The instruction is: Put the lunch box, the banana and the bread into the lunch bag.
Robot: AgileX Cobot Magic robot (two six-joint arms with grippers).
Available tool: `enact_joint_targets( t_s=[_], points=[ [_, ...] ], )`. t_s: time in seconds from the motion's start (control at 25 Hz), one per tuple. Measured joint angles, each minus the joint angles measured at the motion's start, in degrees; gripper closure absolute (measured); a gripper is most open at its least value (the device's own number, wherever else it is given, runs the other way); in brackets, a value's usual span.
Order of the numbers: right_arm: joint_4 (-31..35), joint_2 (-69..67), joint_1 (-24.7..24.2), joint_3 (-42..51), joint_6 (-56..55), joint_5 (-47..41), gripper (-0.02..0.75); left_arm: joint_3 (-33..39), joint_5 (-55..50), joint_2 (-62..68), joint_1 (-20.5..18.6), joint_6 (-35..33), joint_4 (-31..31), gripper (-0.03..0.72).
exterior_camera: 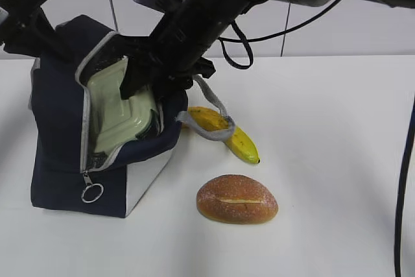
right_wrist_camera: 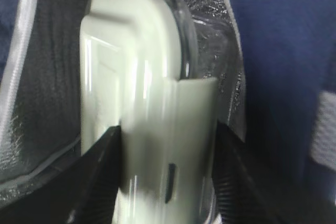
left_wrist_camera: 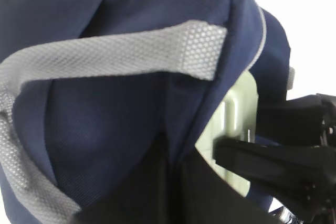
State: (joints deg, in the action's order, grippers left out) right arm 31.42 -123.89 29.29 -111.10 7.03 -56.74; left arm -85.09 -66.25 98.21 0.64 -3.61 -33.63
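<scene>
Lowering the lunch box [exterior_camera: 123, 105] into the bag [exterior_camera: 58, 154] is the step in hand, the first of three. In the exterior view the bag stands at the left of the frame, its zipped flap folded open toward the camera, and the box's green lid shows tilted in the opening, only partly down inside.

The right gripper [exterior_camera: 146, 72] reaches in from the upper right. Its wrist view shows both black fingers [right_wrist_camera: 94, 177] pressed against the sides of the box, so the jaws stand about half open, clamped on it, with the bag's silvery lining behind.

The left gripper [exterior_camera: 32, 27] sits at the upper left, over the bag's top. Its tips are hidden by fabric; it appears fully closed, and seems to be pinching the bag's rim to hold the mouth open, though I cannot see what it grips. Its wrist view shows navy fabric, a grey strap [left_wrist_camera: 121, 51] and a sliver of the lid.

Nothing else is visible inside the bag. The banana [exterior_camera: 230, 135] lies on the white table [exterior_camera: 337, 160] just right of the bag, with the second strap draped across it. The bread [exterior_camera: 237, 199] sits lower centre, apart from both.

Next, I judge, the box must settle to the bottom before release, leaving room for the others.
</scene>
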Motion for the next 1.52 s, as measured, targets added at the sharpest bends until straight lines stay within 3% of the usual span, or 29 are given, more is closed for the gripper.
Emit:
enact_joint_targets(
  t_s=[0.52, 0.84, 1.2, 1.4, 1.52],
  points=[
    [0.0, -6.7, 3.3, -5.4, -0.1, 4.5, 0.371, 0.0, -0.1, 0.0, 0.0, -0.2, 0.0, 0.691],
    [-1.3, -8.4, 4.8, -6.2, 1.4, 6.3, 0.257, 0.0, -0.2, 0.0, 0.0, -0.5, 0.2, 0.691],
    [-14.7, -8.3, 4.6, -19.2, 1.6, -9.8, 0.236, 0.0, -0.3, 0.1, 0.0, -0.8, 0.4, 0.691],
    [-16.6, -5.2, 4.5, -21.9, 3.6, -13.5, 0.236, 0.0, -0.4, 0.1, 0.0, -0.9, 3.5, 0.691],
    [-21.5, -2.1, 4.5, -21.9, 4.2, -14.4, 0.236, 0.0, -0.5, 0.1, 0.0, -0.9, 4.2, 0.691]
  ],
)
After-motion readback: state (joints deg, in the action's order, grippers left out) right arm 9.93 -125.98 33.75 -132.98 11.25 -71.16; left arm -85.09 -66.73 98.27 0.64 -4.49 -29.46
